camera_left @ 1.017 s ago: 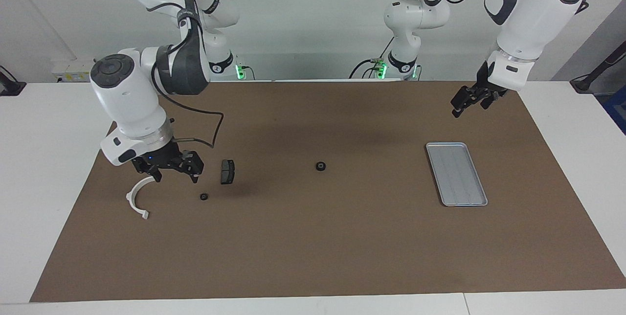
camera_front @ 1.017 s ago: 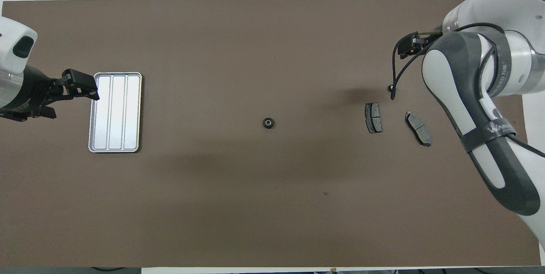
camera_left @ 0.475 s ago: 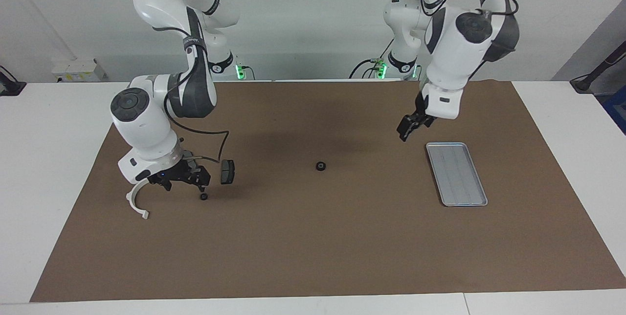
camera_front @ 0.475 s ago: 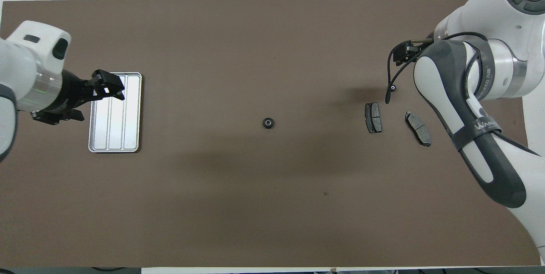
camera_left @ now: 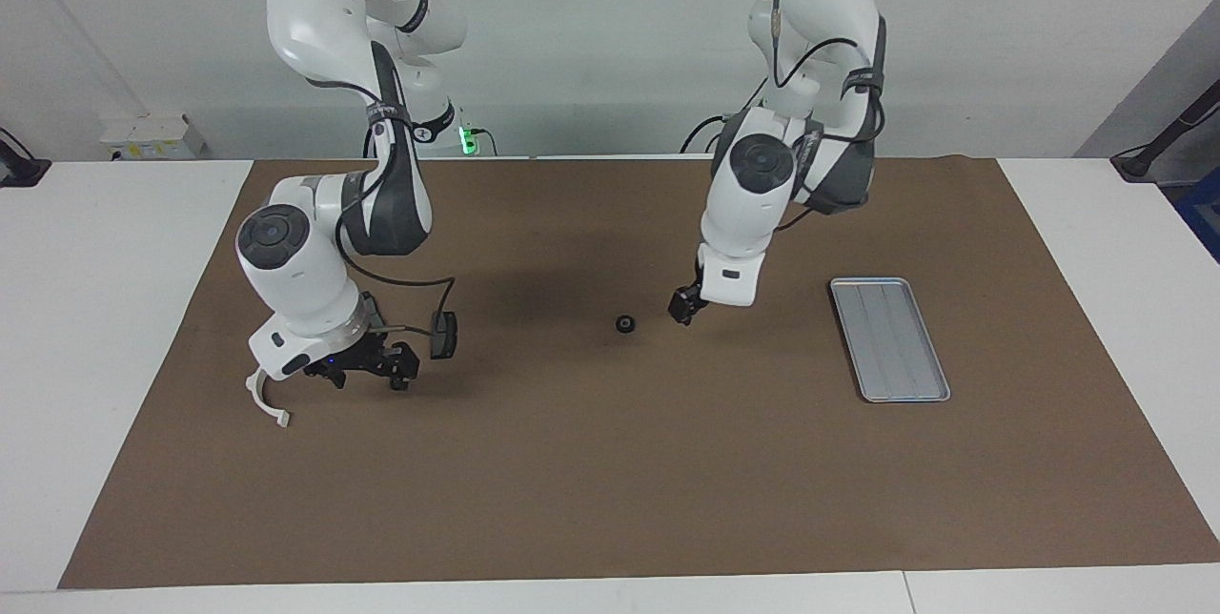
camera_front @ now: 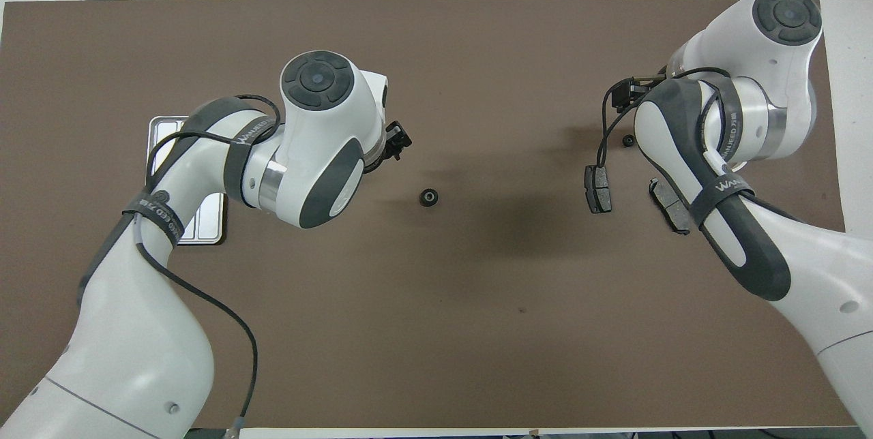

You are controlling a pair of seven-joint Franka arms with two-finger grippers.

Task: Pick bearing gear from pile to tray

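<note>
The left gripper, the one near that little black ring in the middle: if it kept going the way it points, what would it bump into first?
Probably the brown mat: the left gripper points down just beside the small black ring, which it might graze.

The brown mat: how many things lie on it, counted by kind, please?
White half-ring bracket: 1
Dark grey brake pads: 2
Small black round pieces: 2
Silver tray: 1
Total: 6
</note>
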